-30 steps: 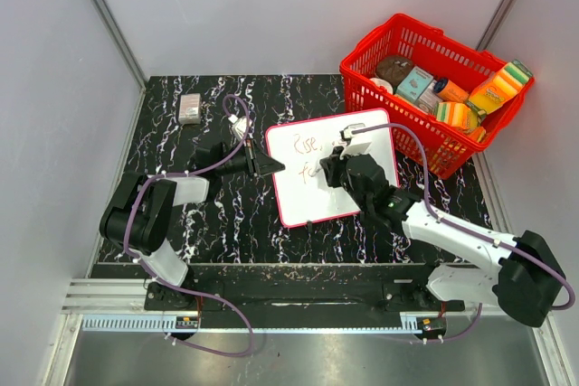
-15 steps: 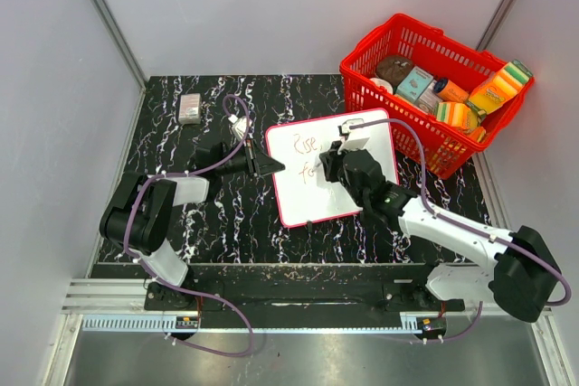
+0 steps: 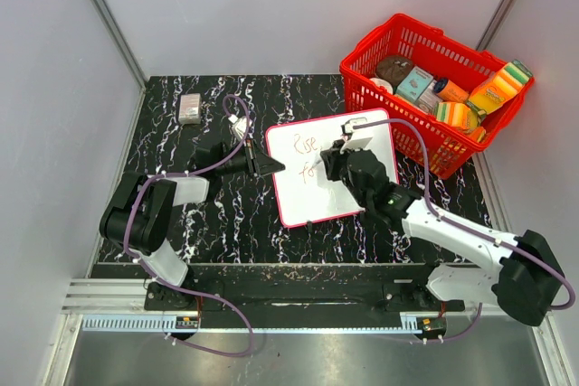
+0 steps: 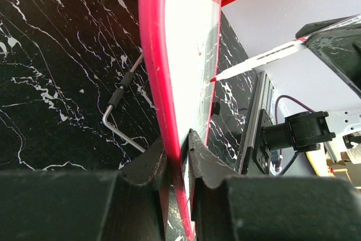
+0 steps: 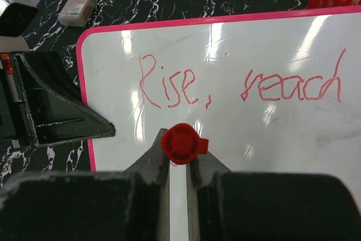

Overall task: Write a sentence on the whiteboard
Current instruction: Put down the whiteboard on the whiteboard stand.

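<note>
The whiteboard (image 3: pixel 312 201) lies tilted mid-table, white with a thin red rim. My left gripper (image 3: pixel 271 165) is shut on its left edge; in the left wrist view the jaws (image 4: pixel 179 143) clamp the red rim (image 4: pixel 153 43). My right gripper (image 3: pixel 333 165) is shut on a red marker (image 5: pixel 181 143), held nearly level, tip toward the board (image 5: pixel 271 156). The marker's white barrel (image 4: pixel 256 59) has its red tip just off the board. The sentence (image 5: pixel 169 91) reads "Rise, reach" in red in the top row. A second row begins with "fo" (image 3: pixel 308 171), partly hidden by my right gripper.
A red basket (image 3: pixel 362 88) with several groceries stands at the back right, close to the board's far corner. A small box (image 3: pixel 189 108) lies at the back left. A bent metal rod (image 4: pixel 121 118) lies on the black marbled table beside the board.
My right gripper with the marker has shifted slightly over the second row, left then back right. The board and my left gripper have not moved.
</note>
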`<control>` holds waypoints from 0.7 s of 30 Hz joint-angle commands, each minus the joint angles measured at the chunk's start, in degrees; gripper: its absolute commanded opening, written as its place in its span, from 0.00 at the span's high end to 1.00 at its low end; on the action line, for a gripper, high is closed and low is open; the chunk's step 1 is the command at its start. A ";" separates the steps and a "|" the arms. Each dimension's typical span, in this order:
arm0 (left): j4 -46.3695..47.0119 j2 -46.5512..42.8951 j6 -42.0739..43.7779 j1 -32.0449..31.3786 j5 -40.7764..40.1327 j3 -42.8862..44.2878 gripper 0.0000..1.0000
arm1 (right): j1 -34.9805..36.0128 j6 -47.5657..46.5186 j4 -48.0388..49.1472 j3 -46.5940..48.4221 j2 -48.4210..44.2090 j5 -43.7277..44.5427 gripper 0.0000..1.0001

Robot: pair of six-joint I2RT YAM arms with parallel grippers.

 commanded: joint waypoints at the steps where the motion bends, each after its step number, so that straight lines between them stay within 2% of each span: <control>1: 0.96 -1.27 5.18 -1.02 -0.59 1.13 1.00 | -0.05 -1.04 3.14 -0.70 -3.84 2.23 1.00; 21: 0.96 -1.35 5.18 -1.02 -0.42 1.13 1.00 | -2.42 0.36 2.62 -2.02 -0.06 0.03 1.00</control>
